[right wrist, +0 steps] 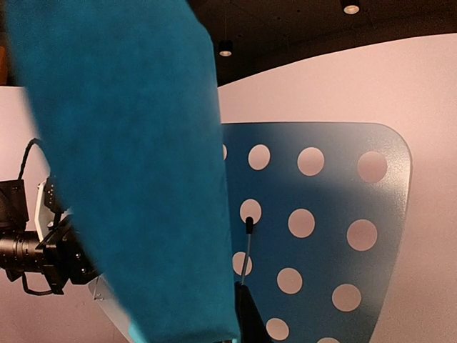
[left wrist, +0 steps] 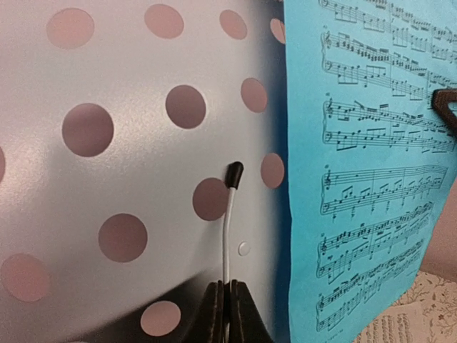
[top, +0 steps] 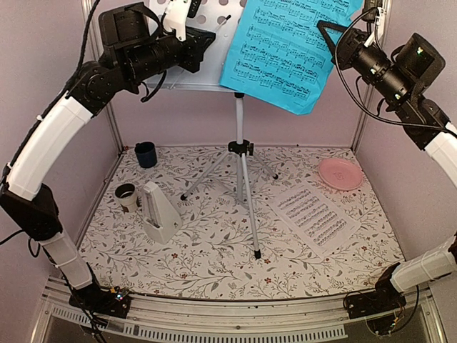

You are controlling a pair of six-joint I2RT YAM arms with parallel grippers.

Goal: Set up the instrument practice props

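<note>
The pale grey-blue perforated music stand (top: 214,53) stands on its silver tripod (top: 243,179) mid-table. My left gripper (top: 182,18) is at the desk's lower left, shut on the stand's thin white wire page holder (left wrist: 227,221), as the left wrist view (left wrist: 228,287) shows. The bright blue music sheet (top: 289,50) hangs tilted over the desk's right half. My right gripper (top: 323,25) is shut on its right edge; in the right wrist view (right wrist: 232,296) the sheet (right wrist: 128,164) hides one finger. The white music sheet (top: 316,213) lies flat on the table. The white metronome (top: 158,211) stands at the left.
A dark blue cup (top: 146,153) stands at the back left. A small pale cup (top: 126,194) sits beside the metronome. A pink plate (top: 340,174) lies at the back right. The tripod legs spread to the middle of the floral tablecloth (top: 214,271).
</note>
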